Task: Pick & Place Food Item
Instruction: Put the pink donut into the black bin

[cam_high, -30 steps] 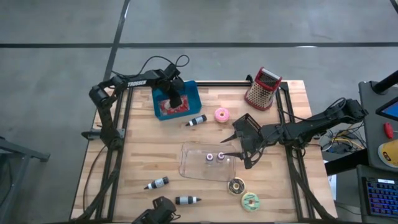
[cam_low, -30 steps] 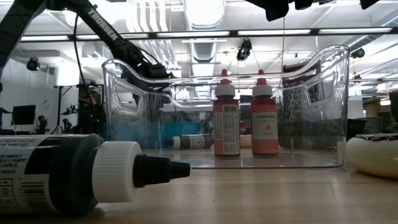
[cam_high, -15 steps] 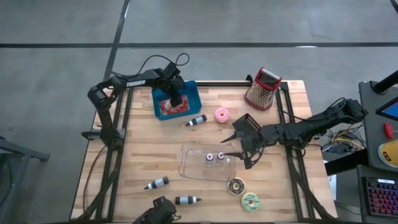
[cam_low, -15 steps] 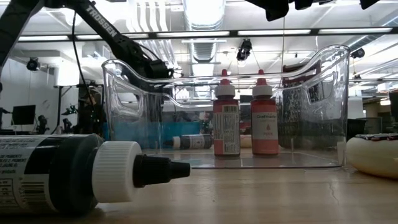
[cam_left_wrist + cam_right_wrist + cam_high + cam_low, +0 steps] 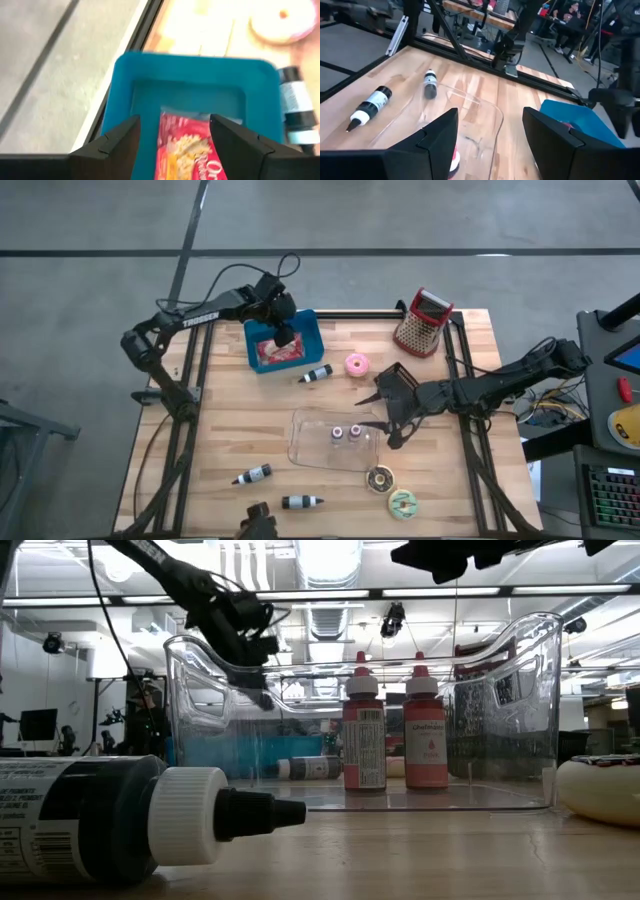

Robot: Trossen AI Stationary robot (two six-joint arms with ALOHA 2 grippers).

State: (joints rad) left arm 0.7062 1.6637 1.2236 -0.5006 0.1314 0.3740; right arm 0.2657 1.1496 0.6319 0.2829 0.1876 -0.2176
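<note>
Table-side, the left hand (image 5: pixel 281 332) hangs open and empty over the packet (image 5: pixel 192 145) in the bin (image 5: pixel 312 332), already up clear of the rim.

A clear plastic bin (image 5: pixel 305 442) sits mid-way on a butcher-block table (image 5: pixel 240 410). Two red bottles with white caps (image 5: pixel 338 432) (image 5: pixel 355 430) stand upright inside it, side by side. Beyond the bin's far edge lie a pink-frosted donut (image 5: pixel 356 364) and a black bottle (image 5: pixel 317 373); farther off to the far right stands a red box grater (image 5: pixel 423 322). Near its front right corner lie a chocolate donut (image 5: pixel 379 478) and a green-frosted donut (image 5: pixel 404 503). Two more black bottles (image 5: pixel 252 475) (image 5: pixel 301 502) lie toward its front left.
</note>
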